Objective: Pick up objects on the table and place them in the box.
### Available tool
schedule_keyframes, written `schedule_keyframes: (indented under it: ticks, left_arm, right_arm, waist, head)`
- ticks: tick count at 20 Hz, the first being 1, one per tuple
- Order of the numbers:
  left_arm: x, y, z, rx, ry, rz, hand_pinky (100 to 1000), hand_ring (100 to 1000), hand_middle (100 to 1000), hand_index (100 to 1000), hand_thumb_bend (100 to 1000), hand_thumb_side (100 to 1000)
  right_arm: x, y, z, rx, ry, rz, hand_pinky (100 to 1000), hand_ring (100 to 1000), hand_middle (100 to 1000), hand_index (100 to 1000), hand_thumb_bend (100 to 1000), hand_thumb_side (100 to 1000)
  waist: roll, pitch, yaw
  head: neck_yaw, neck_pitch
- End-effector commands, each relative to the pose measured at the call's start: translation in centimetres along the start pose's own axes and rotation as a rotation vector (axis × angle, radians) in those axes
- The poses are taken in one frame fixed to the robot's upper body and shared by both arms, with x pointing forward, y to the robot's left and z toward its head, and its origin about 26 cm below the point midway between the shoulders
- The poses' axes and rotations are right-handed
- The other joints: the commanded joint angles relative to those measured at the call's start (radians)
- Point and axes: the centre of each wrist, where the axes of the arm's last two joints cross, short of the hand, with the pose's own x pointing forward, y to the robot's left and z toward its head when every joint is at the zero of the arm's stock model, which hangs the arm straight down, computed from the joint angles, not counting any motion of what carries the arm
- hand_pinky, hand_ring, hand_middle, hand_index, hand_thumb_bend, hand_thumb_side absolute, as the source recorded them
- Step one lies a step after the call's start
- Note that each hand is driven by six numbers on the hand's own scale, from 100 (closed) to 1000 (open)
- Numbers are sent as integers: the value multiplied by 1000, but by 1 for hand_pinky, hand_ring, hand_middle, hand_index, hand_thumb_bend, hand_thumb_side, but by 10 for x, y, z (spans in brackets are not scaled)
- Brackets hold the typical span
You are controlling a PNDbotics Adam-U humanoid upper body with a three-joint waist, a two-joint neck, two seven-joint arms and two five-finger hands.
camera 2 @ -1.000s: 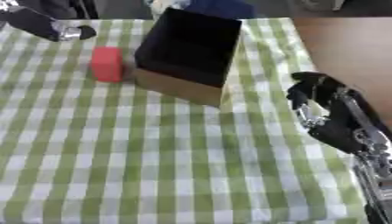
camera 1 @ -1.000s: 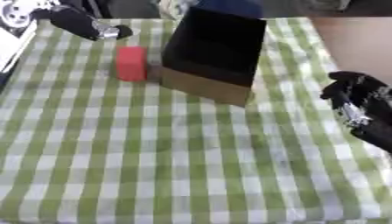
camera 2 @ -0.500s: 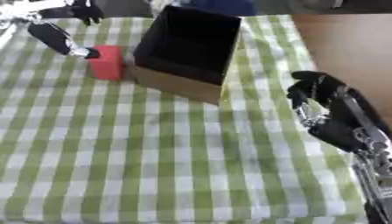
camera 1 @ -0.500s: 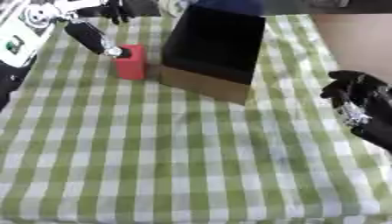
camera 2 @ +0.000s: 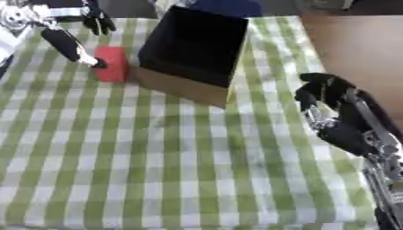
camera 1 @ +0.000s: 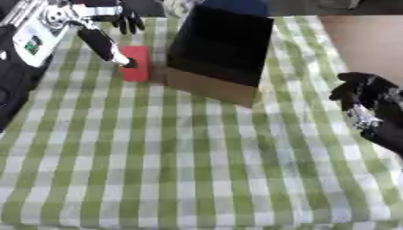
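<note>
In the left eye view, one red block (camera 1: pixel 137 63) lies on the green-and-white checked tablecloth (camera 1: pixel 197 161), and it is the only loose object on the table. It sits just beside the left wall of one box (camera 1: pixel 220 51), a black-lined cardboard carton with a tan outer face, standing at the far middle of the cloth. The box's mouth faces up and toward the camera; its inside shows only dark, so whether anything lies in it cannot be told. The left hand (camera 1: pixel 106 20) comes in from the upper left corner, spread wide: one long digit reaches down so that its tip meets the upper left edge of the red block, while the other fingers (camera 1: pixel 130 22) point out beyond the block toward the far edge. It holds nothing. The right hand (camera 1: pixel 370 103) shows at the right edge, well apart from box and block, its fingers curled in around nothing.

In the right eye view, the same single block and single box appear, the block touching or nearly touching the box's tan lower corner. The left hand's long digit again ends at the block's left side. The right hand shows more fully here, with its dark forearm (camera 2: pixel 378 148) running down to the lower right corner, past the cloth's edge and over the brown surface (camera 2: pixel 354 49) beside it.
</note>
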Motion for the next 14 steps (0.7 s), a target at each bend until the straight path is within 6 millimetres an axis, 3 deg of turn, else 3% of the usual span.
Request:
schedule_keyframes:
  ticks: [1,14]
  left_arm:
    - [-5,14,7,33,42,-43,789,707,687,835,571,311]
    - [-13,3,-1,0,107,-181,790,708,688,835,571,300]
  right_arm:
    - [4,-7,0,3,-7,27,794,676,621,826,100,426]
    - [4,-7,-1,3,-8,27,794,676,621,826,100,426]
  waist:
    - [1,-20,0]
    - [-3,-20,3]
  head:
    - [0,6]
    - [-2,4]
